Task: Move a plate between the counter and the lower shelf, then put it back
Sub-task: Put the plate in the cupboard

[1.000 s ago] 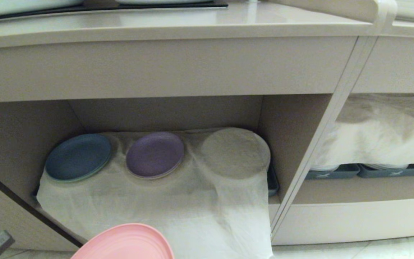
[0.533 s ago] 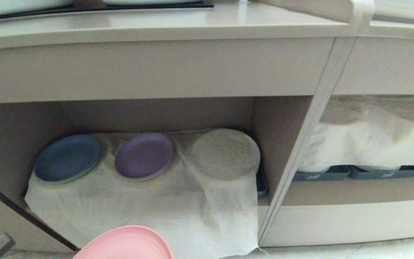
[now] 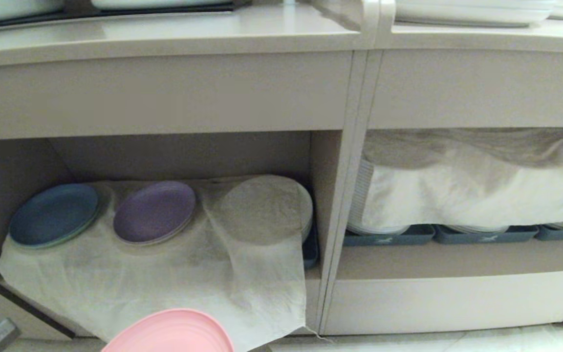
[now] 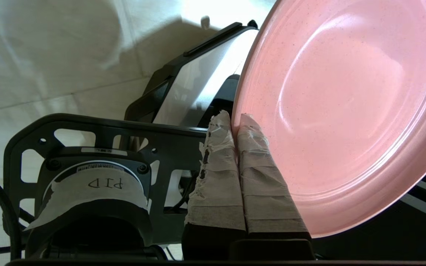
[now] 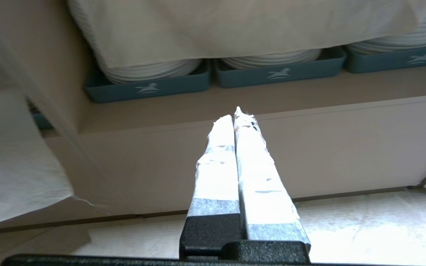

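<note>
The pink plate [image 3: 171,332] shows at the bottom edge of the head view, in front of the lower shelf [image 3: 66,161], held off any surface. In the left wrist view my left gripper [image 4: 235,118] is shut on the rim of the plate [image 4: 346,103], its taped fingers [image 4: 216,166] pinching the edge. The beige counter [image 3: 164,34] runs across the top. My right gripper [image 5: 235,116] is shut on nothing, low in front of the wider cubby.
A blue plate [image 3: 52,214] and a purple plate [image 3: 154,211] lie on the white cloth [image 3: 164,274] in the lower shelf, beside a covered stack [image 3: 262,210]. An upright divider [image 3: 345,195] separates cloth-covered white plate stacks [image 5: 150,70] in grey-blue trays [image 3: 389,237].
The whole head view has slid left, so the camera has moved rightward along the cabinet. The plate keeps its place at the bottom of the view, still held.
</note>
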Controlling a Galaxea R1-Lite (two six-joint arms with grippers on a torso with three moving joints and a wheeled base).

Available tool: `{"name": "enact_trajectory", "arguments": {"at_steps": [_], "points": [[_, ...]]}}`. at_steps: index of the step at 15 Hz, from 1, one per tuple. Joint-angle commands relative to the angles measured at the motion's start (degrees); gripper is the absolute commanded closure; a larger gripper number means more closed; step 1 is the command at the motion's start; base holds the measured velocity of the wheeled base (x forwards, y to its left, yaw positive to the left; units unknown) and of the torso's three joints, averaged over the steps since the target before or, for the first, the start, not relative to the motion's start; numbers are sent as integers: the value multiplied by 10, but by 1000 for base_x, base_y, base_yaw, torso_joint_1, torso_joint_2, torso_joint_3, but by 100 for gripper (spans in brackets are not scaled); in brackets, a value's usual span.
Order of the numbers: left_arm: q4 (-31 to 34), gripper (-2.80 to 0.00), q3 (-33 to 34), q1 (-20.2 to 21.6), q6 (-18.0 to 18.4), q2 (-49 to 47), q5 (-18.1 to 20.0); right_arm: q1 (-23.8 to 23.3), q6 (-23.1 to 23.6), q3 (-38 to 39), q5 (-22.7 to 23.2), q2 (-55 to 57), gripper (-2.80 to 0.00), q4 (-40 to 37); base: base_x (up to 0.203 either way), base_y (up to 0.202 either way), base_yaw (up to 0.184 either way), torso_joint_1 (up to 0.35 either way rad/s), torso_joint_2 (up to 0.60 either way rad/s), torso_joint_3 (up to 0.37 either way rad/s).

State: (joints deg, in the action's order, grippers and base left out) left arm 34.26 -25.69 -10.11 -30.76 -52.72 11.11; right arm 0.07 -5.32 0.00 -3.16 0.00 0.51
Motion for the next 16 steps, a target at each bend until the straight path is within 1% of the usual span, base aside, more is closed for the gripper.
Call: {"name": "enact_trajectory", "arguments": {"at_steps": [1, 5, 7, 16], "points": [[2, 0, 0, 0, -2, 0, 1, 0, 0, 0, 0, 0, 0, 0, 0, -195, 0, 4, 4, 1], [2, 0, 0, 0, -2, 0, 1, 0, 0, 0, 0, 0, 0, 0, 0, -191, 0, 2, 3, 3], [2, 0, 0, 0, -2, 0, 1, 0, 0, 0, 0, 0, 0, 0, 0, -108, -2, 0, 3, 0], [1, 0, -2, 1, -3, 1, 0, 0, 0, 0, 0, 0, 0, 0, 0, 0, 0, 0, 0, 0]]}}
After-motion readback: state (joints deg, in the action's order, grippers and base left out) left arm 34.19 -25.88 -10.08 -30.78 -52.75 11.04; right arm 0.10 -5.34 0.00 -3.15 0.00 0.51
